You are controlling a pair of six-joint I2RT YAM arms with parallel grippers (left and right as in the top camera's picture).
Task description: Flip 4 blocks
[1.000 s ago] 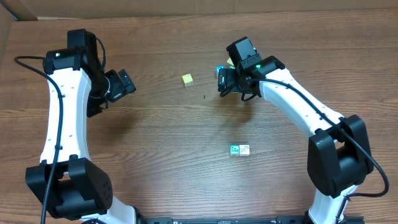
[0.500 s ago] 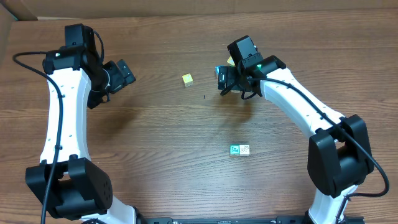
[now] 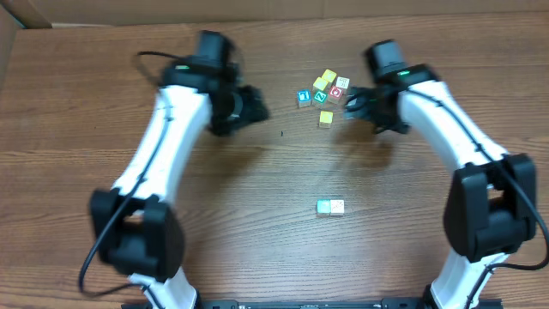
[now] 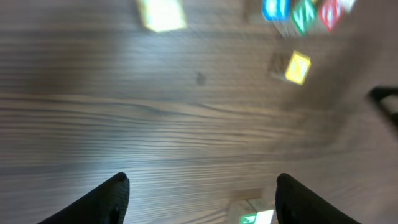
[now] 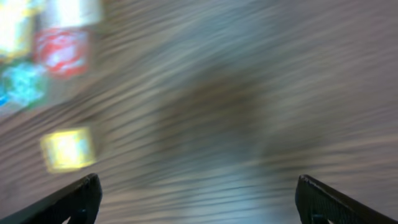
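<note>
Both wrist views are smeared, the right one so much that the blocks there are only blobs of colour. The left gripper (image 4: 202,183) has its fingers part open with nothing between them. Low between those fingers, cut off by the picture edge, sit the teal-green block (image 4: 247,218) and the cream block (image 4: 266,216), touching. Ahead of the fingers lies the near yellow block (image 4: 297,67). The far yellow block (image 4: 161,14) is cut off at the top. The right gripper (image 5: 198,186) is spread wide and holds nothing. A fuzzy red block (image 5: 61,50) lies ahead of it, off to one side. From above, the left arm (image 3: 163,146) and the right arm (image 3: 446,112) both bend in toward the bunch of blocks (image 3: 324,90).
</note>
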